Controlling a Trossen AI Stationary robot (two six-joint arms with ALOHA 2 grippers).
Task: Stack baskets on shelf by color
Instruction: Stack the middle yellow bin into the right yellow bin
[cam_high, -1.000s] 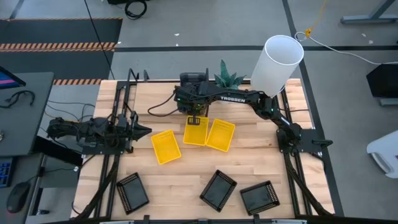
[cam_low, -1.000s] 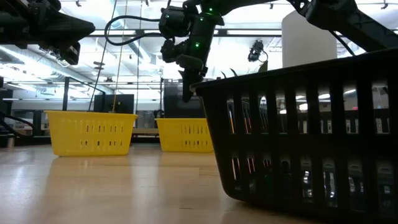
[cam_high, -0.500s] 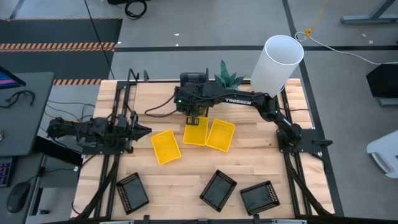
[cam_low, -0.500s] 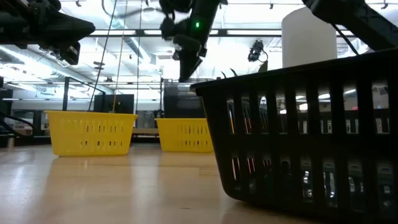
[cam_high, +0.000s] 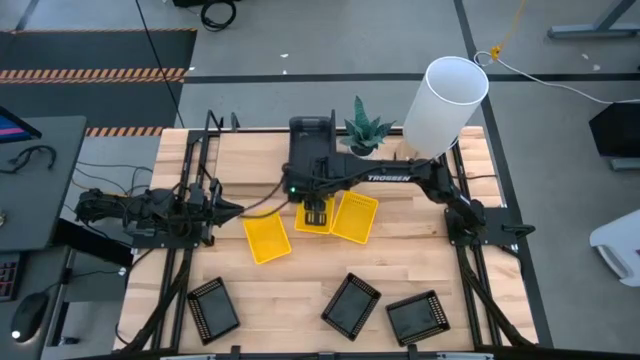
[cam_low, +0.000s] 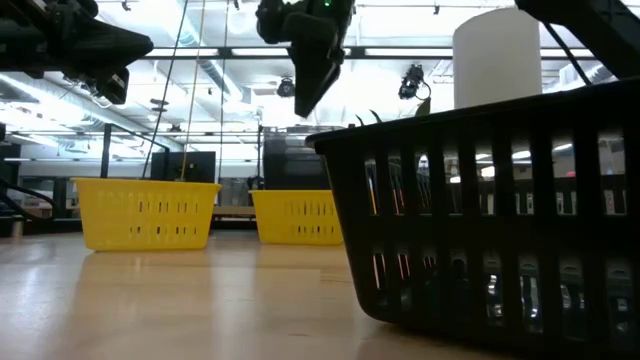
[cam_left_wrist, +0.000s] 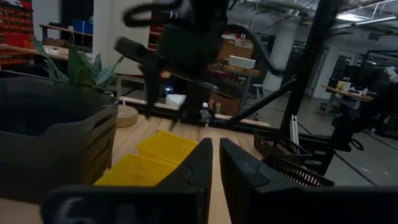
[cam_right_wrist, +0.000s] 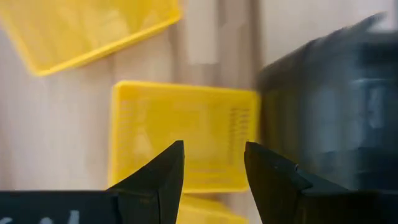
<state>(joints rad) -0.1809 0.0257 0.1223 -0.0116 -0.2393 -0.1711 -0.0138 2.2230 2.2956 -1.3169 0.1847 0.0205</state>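
Pale wooden tabletop (cam_high: 300, 290) seen from above, framed by thin black metal uprights. At centre, three bright yellow shallow plastic baskets: middle yellow basket (cam_high: 313, 212), right yellow basket (cam_high: 356, 217) touching it, left yellow basket (cam_high: 266, 236) set slightly apart and tilted. Along near edge, three black perforated plastic baskets (cam_high: 352, 302), well apart from yellow ones. Stack of dark grey rounded baskets (cam_high: 311, 140) at far edge, beside small green plant (cam_high: 365, 126) and tall white cylinder (cam_high: 446, 102). Right gripper (cam_high: 316, 212) hovering directly above middle yellow basket, jaws part open, holding nothing. Left gripper (cam_high: 232, 209) waiting at table's left edge, fingers nearly together, empty.
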